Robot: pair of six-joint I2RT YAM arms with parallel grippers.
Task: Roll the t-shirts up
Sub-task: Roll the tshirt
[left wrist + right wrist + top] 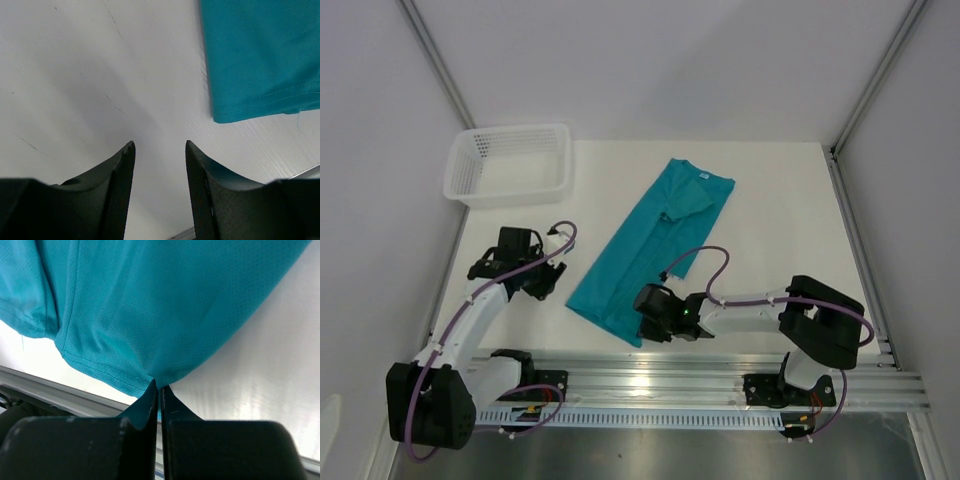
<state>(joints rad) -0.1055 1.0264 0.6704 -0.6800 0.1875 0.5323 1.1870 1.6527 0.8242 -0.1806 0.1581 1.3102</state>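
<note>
While closed, end effector (158, 386) pinches t-shirt (165, 305).

The top camera looks steeply down from above and behind the 2 arm bases, covering the whole table (780, 200). Both wrist cameras sit low and close, looking past the left gripper (160, 150) and right gripper (158, 387); all 3 views share the near hem of the t-shirt (635, 260).

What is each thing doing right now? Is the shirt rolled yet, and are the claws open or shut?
t-shirt: folded into a long strip, flat, not rolled.
right gripper: shut on the t-shirt's near hem.
left gripper: open, empty, over bare table.
basket: upright, nothing inside.
</note>
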